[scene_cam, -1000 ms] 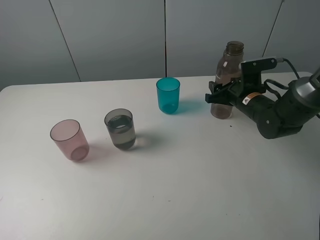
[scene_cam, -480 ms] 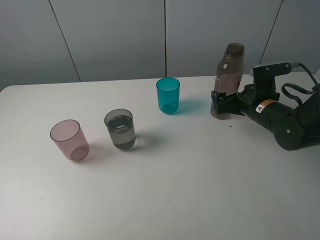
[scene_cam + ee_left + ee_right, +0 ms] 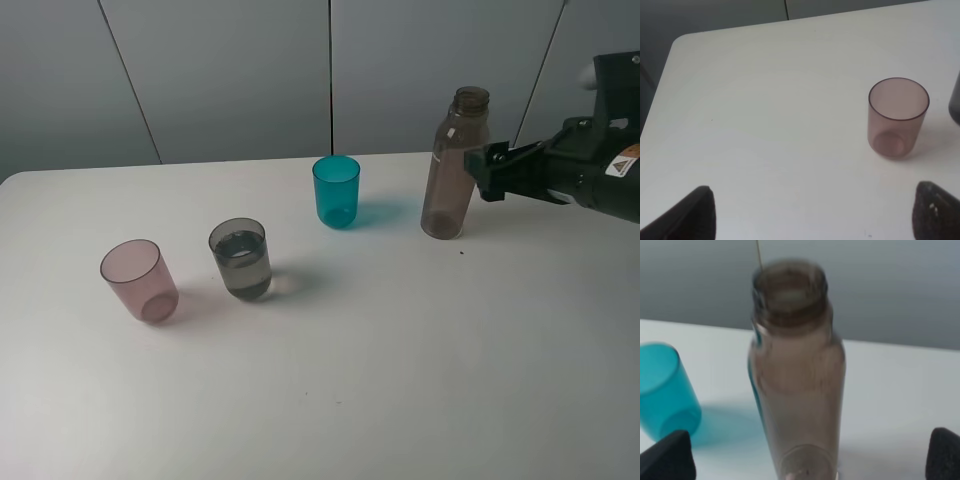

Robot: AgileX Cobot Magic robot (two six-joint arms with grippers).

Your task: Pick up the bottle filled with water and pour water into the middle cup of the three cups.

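A small orange and white label is seen on the right arm, but its writing is too small to be read. 1 bottle (image 3: pixel 452 165) and 3 cups are counted on the white table (image 3: pixel 380 360). The bottle is stood upright, uncapped, just in front of the right pincer (image 3: pixel 488 172), whose 2 black fingers are spread wide with nothing held; in the right wrist view the bottle (image 3: pixel 796 375) is framed between the 2 fingertips without being touched. The teal cup (image 3: pixel 336 190) is placed beyond the bottle from that pincer. The middle cup (image 3: pixel 240 258), smoky grey and partly filled with water, is set farther off, and the pink cup (image 3: pixel 139 279) farthest. The left pincer (image 3: pixel 810 217) is opened wide, empty, with the pink cup (image 3: pixel 897 117) ahead of it.
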